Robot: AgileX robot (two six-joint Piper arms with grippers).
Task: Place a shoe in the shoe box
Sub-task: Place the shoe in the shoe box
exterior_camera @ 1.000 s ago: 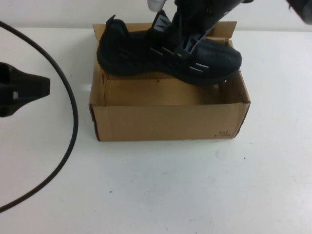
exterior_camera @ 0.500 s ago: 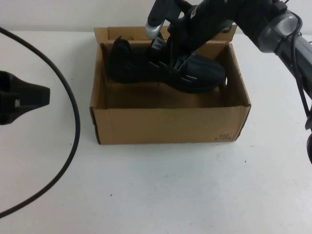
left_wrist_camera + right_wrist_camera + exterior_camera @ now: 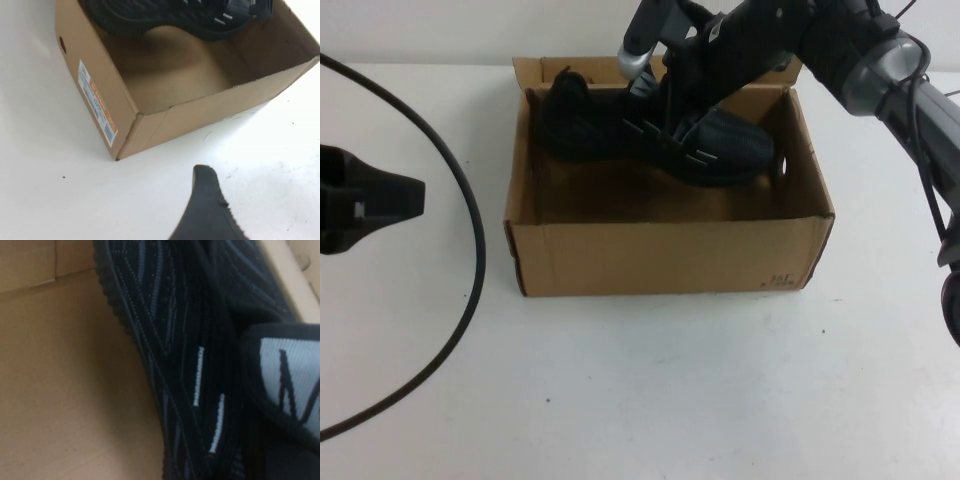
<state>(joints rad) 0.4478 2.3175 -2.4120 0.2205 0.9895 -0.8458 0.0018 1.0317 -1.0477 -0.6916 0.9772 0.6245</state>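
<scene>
White table (image 3: 650, 380), right gripper (image 3: 670, 112) clamping shoe (image 3: 720, 150) inside shoe box (image 3: 665, 255); left gripper (image 3: 365, 200) beside cable (image 3: 472, 250), grip unclear.

You are looking at a robotics test bench, the kind found in a lab rather than a home or shop. The plain white tabletop (image 3: 650, 380) is bare of household clutter and meets a blank pale wall (image 3: 420, 25) behind. A thick black cable (image 3: 470, 250) loops loosely across the table's left side. The left gripper (image 3: 365, 205) hangs high over that left edge, and the right gripper (image 3: 675, 105), on a black and grey jointed arm, clamps a black knit lace-up sneaker (image 3: 590, 125) inside a brown corrugated cardboard box (image 3: 660, 255). Only this one staged prop set sits on the surface.
</scene>
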